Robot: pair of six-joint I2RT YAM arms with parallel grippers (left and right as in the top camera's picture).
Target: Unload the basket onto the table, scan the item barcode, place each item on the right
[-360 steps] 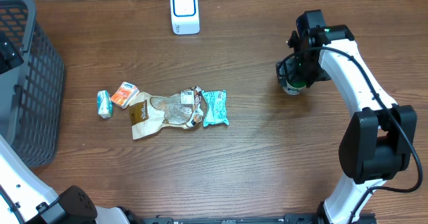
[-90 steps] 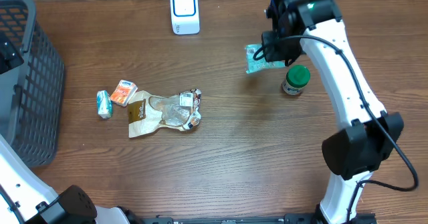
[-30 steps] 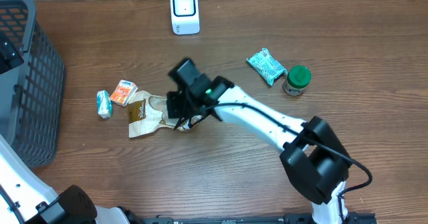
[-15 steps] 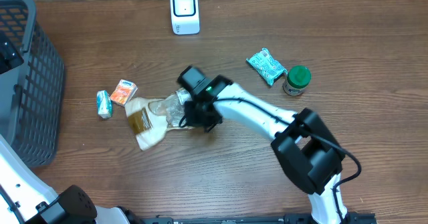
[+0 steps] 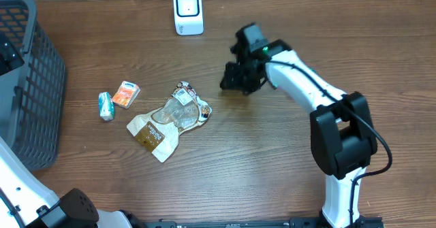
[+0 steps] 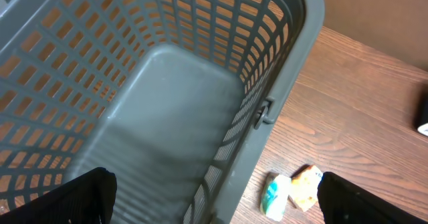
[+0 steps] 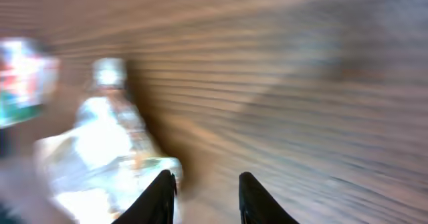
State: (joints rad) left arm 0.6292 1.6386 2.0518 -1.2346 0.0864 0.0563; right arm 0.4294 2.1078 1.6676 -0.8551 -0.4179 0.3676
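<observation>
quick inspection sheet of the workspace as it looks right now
surface: wooden table, no spills seen
job's things: white scanner upright at the far edge; clear bag with brown label lying flat; orange packet and teal-white packet side by side left of it
clutter: nothing seen
grippers: left gripper open, above the grey basket; right gripper part open, empty, its view blurred
cables: black cable along the right arm
surroundings: basket at the table's left end
</observation>
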